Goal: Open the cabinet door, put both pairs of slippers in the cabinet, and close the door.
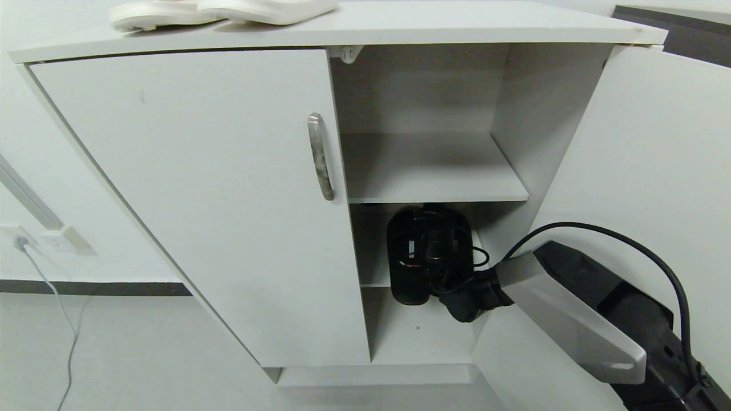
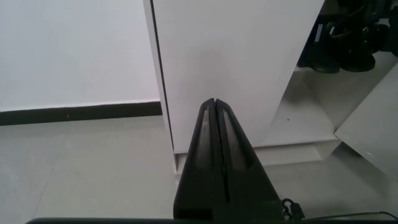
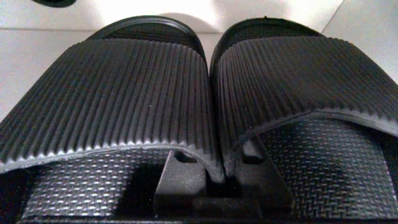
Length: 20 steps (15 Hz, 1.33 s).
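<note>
The white cabinet (image 1: 457,25) has its right door (image 1: 645,160) swung open and its left door (image 1: 200,188) closed. A pair of black ribbed slippers (image 1: 425,257) sits side by side in the middle compartment. My right gripper (image 3: 214,177) is shut on the black slippers' (image 3: 124,93) two inner strap edges, pinching them together. A pair of white slippers (image 1: 223,11) lies on the cabinet top. My left gripper (image 2: 214,106) is shut on nothing, low above the floor in front of the closed left door, with the black slippers (image 2: 345,46) off to one side.
The closed door carries a metal handle (image 1: 321,157) at its inner edge. A wall socket with a hanging cable (image 1: 20,242) is at the far left. Bare floor (image 1: 143,354) lies in front of the cabinet. The open door stands close beside my right arm.
</note>
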{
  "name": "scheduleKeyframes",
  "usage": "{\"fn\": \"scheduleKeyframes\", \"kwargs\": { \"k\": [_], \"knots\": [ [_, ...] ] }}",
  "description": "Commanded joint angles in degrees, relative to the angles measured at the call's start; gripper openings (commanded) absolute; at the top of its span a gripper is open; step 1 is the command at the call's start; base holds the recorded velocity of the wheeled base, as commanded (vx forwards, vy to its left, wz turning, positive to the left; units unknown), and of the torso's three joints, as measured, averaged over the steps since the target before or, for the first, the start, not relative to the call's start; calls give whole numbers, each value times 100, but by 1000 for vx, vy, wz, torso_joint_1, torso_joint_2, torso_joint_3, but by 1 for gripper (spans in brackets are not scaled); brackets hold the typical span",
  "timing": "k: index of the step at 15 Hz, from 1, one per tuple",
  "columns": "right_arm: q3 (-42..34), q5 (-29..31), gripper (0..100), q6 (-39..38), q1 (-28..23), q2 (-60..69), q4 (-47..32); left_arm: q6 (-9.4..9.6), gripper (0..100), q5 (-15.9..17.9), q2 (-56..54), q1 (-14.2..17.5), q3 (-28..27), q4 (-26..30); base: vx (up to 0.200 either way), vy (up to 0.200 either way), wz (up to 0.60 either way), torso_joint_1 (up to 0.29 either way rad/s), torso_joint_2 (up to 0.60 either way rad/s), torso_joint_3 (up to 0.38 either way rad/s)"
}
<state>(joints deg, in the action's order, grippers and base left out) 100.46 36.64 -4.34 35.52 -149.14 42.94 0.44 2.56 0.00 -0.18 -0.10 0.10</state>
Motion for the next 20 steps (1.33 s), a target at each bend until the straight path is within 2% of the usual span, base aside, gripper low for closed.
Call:
{"fn": "scheduleKeyframes", "kwargs": {
  "k": [1,5,17,18,20],
  "knots": [
    [246,-17,0,3,-10,-80,-110,0,0,-1,9,1,1,-1,0,0,0,0,0,0],
    [650,-17,0,30,-63,-274,-312,0,0,-1,9,1,1,-1,0,0,0,0,0,0],
    [870,-26,0,82,-142,-502,-321,0,0,-1,9,1,1,-1,0,0,0,0,0,0],
    [896,-26,100,82,-142,-511,-321,0,0,-1,9,1,1,-1,0,0,0,0,0,0],
    [870,-17,100,82,-142,-511,-321,0,0,-1,9,1,1,-1,0,0,0,0,0,0]
  ]
}}
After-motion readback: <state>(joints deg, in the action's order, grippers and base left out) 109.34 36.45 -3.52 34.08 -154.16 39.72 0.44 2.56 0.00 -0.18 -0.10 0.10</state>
